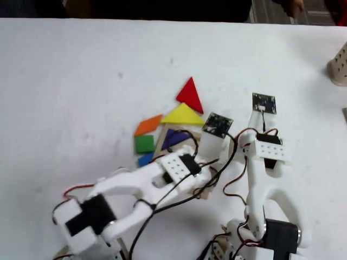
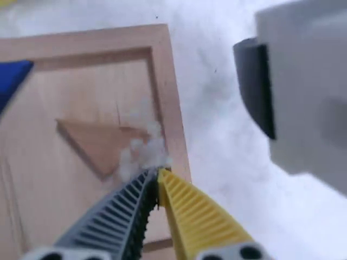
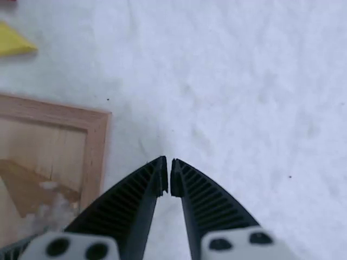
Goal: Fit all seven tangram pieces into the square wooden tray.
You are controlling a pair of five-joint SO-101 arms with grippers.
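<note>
The square wooden tray (image 2: 162, 70) lies under my left arm (image 1: 179, 165); a strip of its rim (image 1: 160, 144) shows beside the arm. My left gripper (image 2: 158, 174), one finger grey and one yellow, is shut with its tips over the tray's rim, next to a tan triangle (image 2: 97, 143) and a white fluffy patch inside. A dark blue piece (image 1: 174, 138) sits in the tray. Red (image 1: 190, 95) and yellow (image 1: 183, 115) triangles, an orange piece (image 1: 148, 124), a green square (image 1: 144, 143) and a blue piece (image 1: 145, 158) lie outside it. My right gripper (image 3: 168, 176) is shut over bare table beside the tray's corner (image 3: 97, 135).
My right arm (image 1: 263, 149) stands close beside the left arm and shows as a white and black body (image 2: 303, 92) in the left wrist view. A perforated beige object (image 1: 339, 67) sits at the table's far right edge. White table surrounds the pieces.
</note>
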